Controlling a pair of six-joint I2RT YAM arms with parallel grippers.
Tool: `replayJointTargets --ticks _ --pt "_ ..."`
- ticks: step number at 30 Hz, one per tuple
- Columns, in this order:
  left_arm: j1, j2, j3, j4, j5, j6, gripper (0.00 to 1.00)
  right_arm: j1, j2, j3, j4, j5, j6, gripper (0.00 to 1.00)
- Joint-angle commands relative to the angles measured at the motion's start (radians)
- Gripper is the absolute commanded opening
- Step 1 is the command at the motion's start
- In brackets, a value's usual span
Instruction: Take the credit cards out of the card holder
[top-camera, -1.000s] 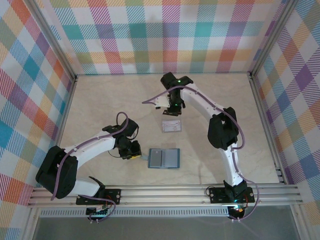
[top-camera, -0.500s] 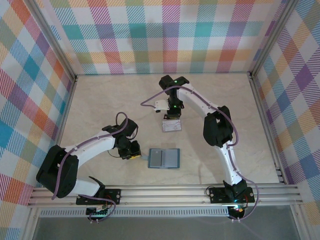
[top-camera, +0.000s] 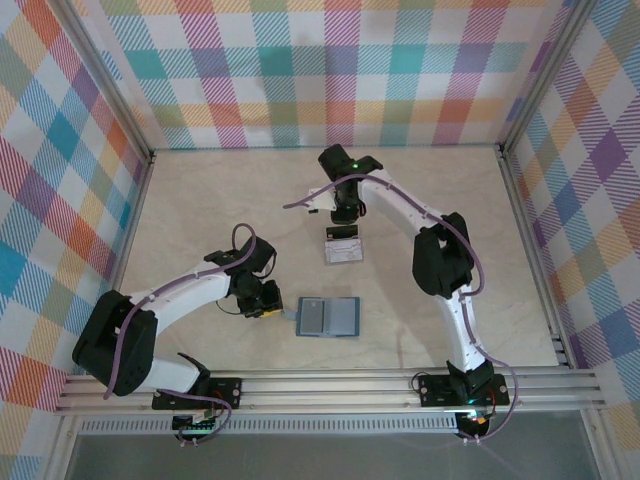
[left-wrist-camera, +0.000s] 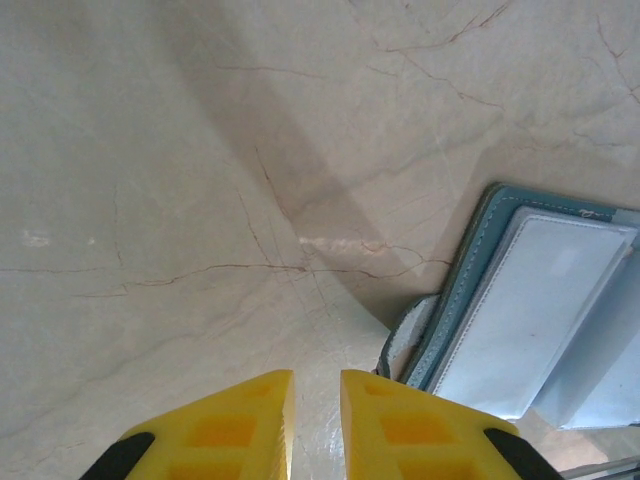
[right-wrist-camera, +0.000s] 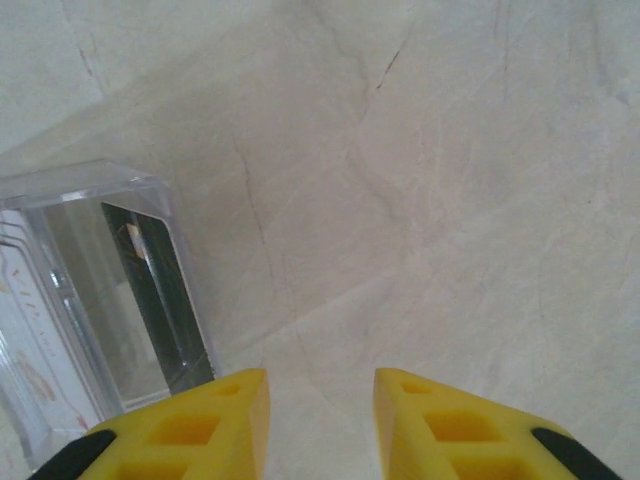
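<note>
The small teal-blue bifold card holder (top-camera: 328, 317) is lying open and flat on the beige marble-patterned tabletop (top-camera: 200, 220), near the front edge, with its grey-blue inside facing up. In the left wrist view the card holder (left-wrist-camera: 520, 310) is being shown at the right, with a pale pocket panel on its near half and a rounded tab at its edge.

The left gripper (top-camera: 274, 309) is being held low just beside the holder's left edge. Its yellow jaws (left-wrist-camera: 317, 385) are being kept nearly together, with only a narrow gap and nothing between them.

Farther back, a dark rectangular card is sitting in a clear plastic stand on the table, well apart from the holder.

The right gripper (top-camera: 345, 214) is being held just beyond the dark card. Its jaws (right-wrist-camera: 322, 385) are being held apart with only bare table between them. The clear plastic stand (right-wrist-camera: 100, 290) is being seen at the left of its view.
</note>
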Motion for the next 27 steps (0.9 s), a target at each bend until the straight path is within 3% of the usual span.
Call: replayJointTargets --ticks 1,17,27 --pt "0.01 0.013 -0.001 -0.012 0.022 0.015 0.2 -0.005 -0.028 -0.038 0.037 -0.004 0.016 0.36" --pt "0.011 0.01 0.006 -0.02 0.031 0.019 0.21 -0.002 -0.044 -0.079 0.005 -0.034 0.026 0.4" --pt "0.012 -0.012 0.019 -0.018 0.043 0.024 0.21 0.001 -0.166 -0.113 0.099 -0.041 0.133 0.4"
